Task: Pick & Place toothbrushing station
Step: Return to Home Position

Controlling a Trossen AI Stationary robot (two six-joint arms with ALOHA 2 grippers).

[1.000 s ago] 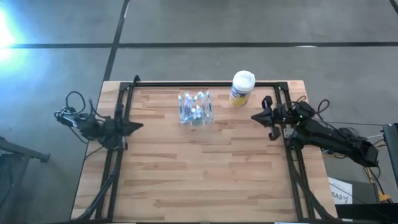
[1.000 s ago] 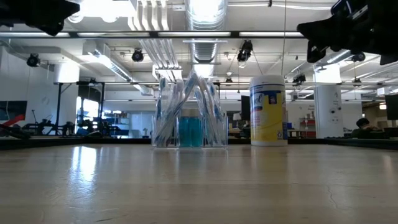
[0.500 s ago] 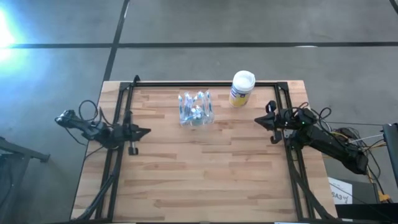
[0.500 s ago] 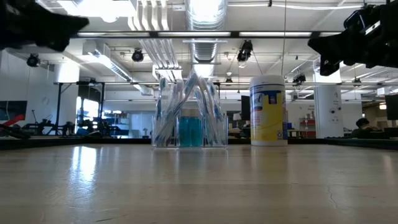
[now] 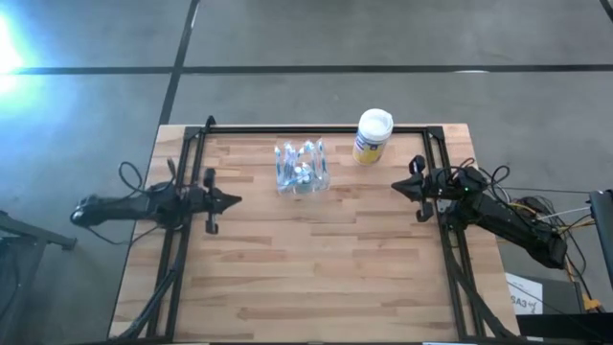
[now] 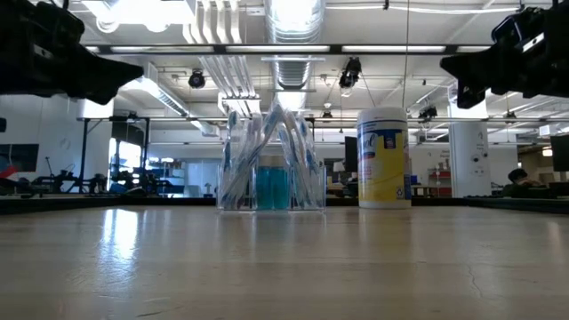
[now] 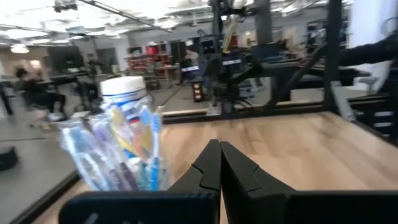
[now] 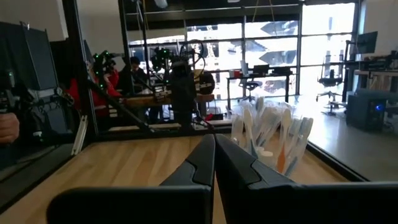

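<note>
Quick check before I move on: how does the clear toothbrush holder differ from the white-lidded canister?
The clear toothbrush holder is see-through with brushes fanned inside; the white-lidded canister is opaque yellow and blue, capped. The holder looks boxy from above; the canister is round. The canister sits at the far edge of the table; the holder stands farther in. Both stand upright, apart.

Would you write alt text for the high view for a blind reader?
A clear holder of toothbrushes stands near the far edge of a wooden table, a white-lidded canister to its right. The left gripper and right gripper, both shut and empty, point inward from the sides.
</note>
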